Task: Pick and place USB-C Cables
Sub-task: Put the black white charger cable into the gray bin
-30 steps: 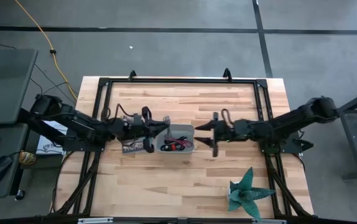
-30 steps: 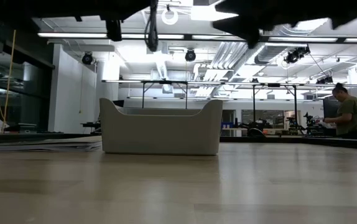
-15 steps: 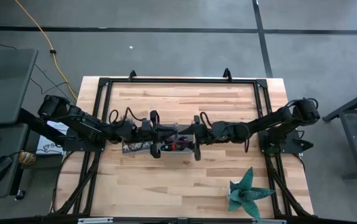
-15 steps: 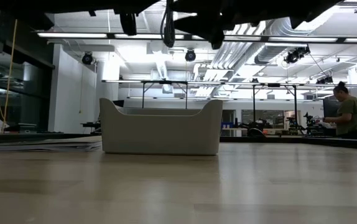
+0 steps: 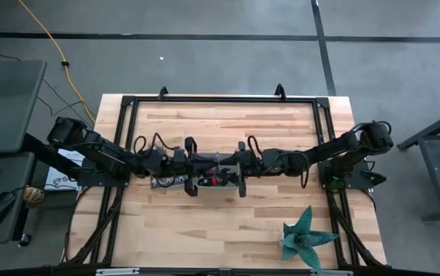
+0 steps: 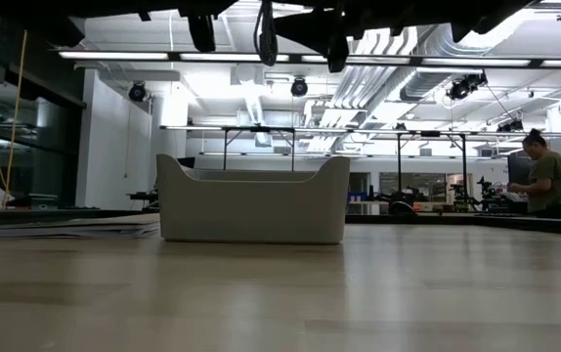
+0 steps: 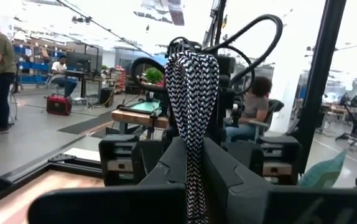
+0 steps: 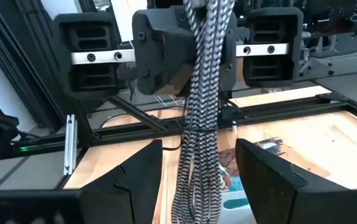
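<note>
The grey braided USB-C cable (image 7: 192, 74) is a black-and-white bundle, hanging upright over the grey tray (image 5: 221, 188) at the table's middle. My left gripper (image 5: 203, 170) reaches in from the table's left and is shut on it. My right gripper (image 8: 200, 171) faces it from the table's right, open, with one finger on each side of the cable's hanging part (image 8: 198, 149), apart from it. A black-and-red cable (image 5: 218, 181) lies in the tray; the other cables are hidden under the grippers. In the low view the tray (image 6: 253, 203) stands on the table, and both grippers are above it. My left gripper pinches the grey cable bundle between its two fingers (image 7: 166, 163), just below the looped end (image 7: 192, 65). The fingers lie level, coming from the table's left, across the bundle. The bundle stands upright, lifted clear, its loop above the fingers and the rest (image 8: 197, 180) hanging below.
A black metal frame (image 5: 220, 100) runs along the table's far edge and sides. A teal star-shaped plant (image 5: 306, 236) sits near the right near corner. Bare wood lies on the far and near sides of the tray. A person (image 6: 546, 181) stands in the room beyond.
Both grippers have come together over the tray: the left one moved toward the table's right with the cable, and the right one moved toward the table's left until its fingers flank the cable. In the last half second both have hardly moved.
</note>
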